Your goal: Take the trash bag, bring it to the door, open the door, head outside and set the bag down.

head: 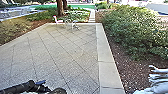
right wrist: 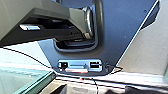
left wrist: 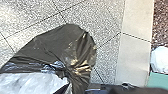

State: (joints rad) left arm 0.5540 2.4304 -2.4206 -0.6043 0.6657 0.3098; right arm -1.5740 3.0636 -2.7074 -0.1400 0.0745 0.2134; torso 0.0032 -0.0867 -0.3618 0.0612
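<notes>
Outdoors, a paved yard [head: 57, 55] of speckled slabs spreads ahead of me, edged on my right by a pale border [head: 106, 72], then mulch [head: 127, 70] and a leafy shrub [head: 135, 30]. Well off at the yard's far end stand a few light chairs [head: 72, 25].

My left arm [head: 17, 88] reaches in low, dark and jointed. The bag [left wrist: 75, 45], black, shiny and creased, is close in front of my left wrist, over the slabs and apart from the pale border. Its folds draw together on the side near the wrist, and its rounded bulk swells away from there, out over the paving. The long axis is hard to fix, and I cannot tell whether the underside touches the ground.

The left arm is clearly the nearer; lowering the bag would, I judge, fall to it. Whether my left gripper is open or closed, or truly has hold of the bag, I cannot tell. My right wrist faces my own dark base plate [right wrist: 120, 27]; how my right gripper stands, I cannot tell either.
</notes>
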